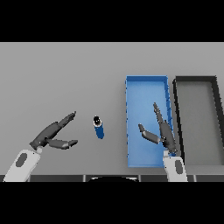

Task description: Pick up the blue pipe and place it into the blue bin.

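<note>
The blue pipe (99,127) stands on end on the grey table (61,74), its dark ring-shaped end up, left of the blue bin (146,87). My left hand (53,134) is open to the left of the pipe, fingers straight and pointing toward it; a strip of table shows between them, so it does not touch it. My right hand (160,130) is open over the blue bin, fingers straight and thumb spread. The bin holds nothing besides the hand above it.
A black bin (197,81) with a grey floor stands right beside the blue bin at the table's right side.
</note>
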Robot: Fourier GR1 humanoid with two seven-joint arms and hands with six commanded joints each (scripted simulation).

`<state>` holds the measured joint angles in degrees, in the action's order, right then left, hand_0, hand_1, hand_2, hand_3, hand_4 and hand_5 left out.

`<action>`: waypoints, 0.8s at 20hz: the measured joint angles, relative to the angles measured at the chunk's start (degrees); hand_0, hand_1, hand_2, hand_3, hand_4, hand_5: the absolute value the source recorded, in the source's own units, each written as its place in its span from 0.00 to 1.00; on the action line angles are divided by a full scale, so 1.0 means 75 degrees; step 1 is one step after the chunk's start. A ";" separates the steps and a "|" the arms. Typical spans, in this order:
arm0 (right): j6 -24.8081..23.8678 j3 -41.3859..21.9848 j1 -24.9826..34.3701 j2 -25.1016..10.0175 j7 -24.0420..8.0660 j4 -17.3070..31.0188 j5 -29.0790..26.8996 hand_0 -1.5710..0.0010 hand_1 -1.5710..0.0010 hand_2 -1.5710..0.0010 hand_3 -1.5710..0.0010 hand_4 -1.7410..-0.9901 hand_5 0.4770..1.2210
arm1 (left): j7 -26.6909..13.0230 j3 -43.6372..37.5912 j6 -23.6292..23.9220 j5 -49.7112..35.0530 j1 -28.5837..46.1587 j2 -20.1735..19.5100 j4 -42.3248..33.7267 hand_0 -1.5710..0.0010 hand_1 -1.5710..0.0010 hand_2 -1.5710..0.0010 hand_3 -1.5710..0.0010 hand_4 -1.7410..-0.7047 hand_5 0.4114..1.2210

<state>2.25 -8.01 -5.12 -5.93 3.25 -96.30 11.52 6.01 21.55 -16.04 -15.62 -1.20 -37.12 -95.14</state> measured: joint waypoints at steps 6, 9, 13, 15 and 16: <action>0.0022 -0.0027 -0.0136 0.0030 -0.0145 -0.0337 -0.0081 1.00 1.00 1.00 1.00 0.68 0.19 | 0.0027 0.0680 0.0400 0.0965 -0.0106 0.0751 0.0091 1.00 1.00 1.00 1.00 0.53 0.06; -0.0047 -0.0023 -0.0203 0.0049 -0.0211 -0.0408 -0.0033 1.00 1.00 1.00 1.00 0.68 0.20 | -0.0210 0.0882 0.0466 0.1108 -0.0435 0.1276 0.0504 1.00 1.00 1.00 1.00 0.52 0.07; -0.0048 -0.0010 -0.0293 0.0069 -0.0161 -0.0400 -0.0055 1.00 1.00 1.00 1.00 0.70 0.18 | -0.0405 0.0995 0.0384 0.1070 -0.0888 0.1934 0.1245 1.00 1.00 1.00 1.00 0.54 0.07; -0.0041 -0.0001 -0.0272 0.0054 -0.0193 -0.0411 -0.0058 1.00 1.00 1.00 1.00 0.71 0.17 | -0.0296 0.1110 0.0344 0.1219 -0.1072 0.2161 0.1537 1.00 1.00 1.00 1.00 0.57 0.06; -0.0075 -0.0041 -0.0280 0.0120 -0.0203 -0.0451 -0.0039 1.00 1.00 1.00 1.00 0.72 0.17 | -0.0288 0.1160 0.0358 0.1339 -0.1198 0.2248 0.1687 1.00 1.00 1.00 1.00 0.58 0.06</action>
<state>1.69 -8.32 -7.22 -5.03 1.73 -99.68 11.23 3.85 30.25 -13.35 -5.58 -10.19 -20.26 -82.48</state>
